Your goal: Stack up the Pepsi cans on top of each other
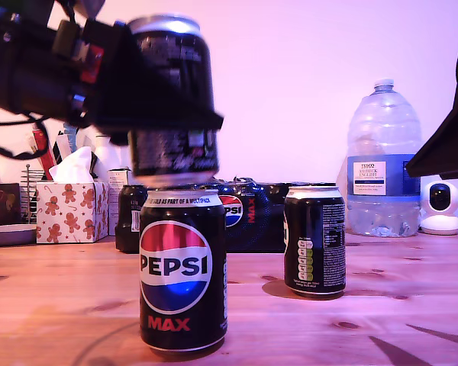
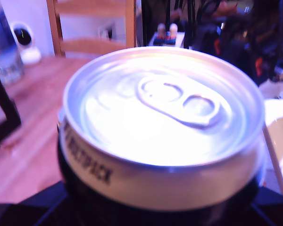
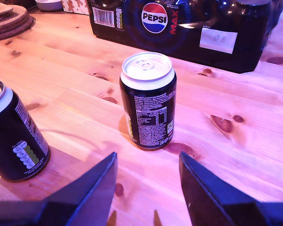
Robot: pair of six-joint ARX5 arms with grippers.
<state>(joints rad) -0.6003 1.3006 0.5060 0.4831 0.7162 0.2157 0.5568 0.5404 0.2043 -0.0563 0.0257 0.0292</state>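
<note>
— Three Pepsi Max cans are loose on or over the counter. Where does each one sit?

— One front can stands upright near the camera in the exterior view, logo facing out. A raised can hangs directly above it, upright, its base just over the lower can's silver top; I cannot tell whether the two touch. A third can stands alone farther back, toward the exterior view's right, nutrition text showing.

— Who holds the raised one?

— My first gripper, reaching in from the exterior view's left, its fingers clamped around the can's middle. The first wrist view looks down on that can's bright lid and pull tab.

— And my second gripper?

— My second gripper hovers above the counter with its fingers spread apart and nothing between them, pointing at the third can. The front can shows at the edge of that wrist view, well apart from it.

— What is behind them?

— A dark shrink-wrapped Pepsi Max multipack lies along the back of the counter. A big clear water bottle and a small white camera stand at the exterior view's right, a gingerbread-print tissue box at its left.
</note>
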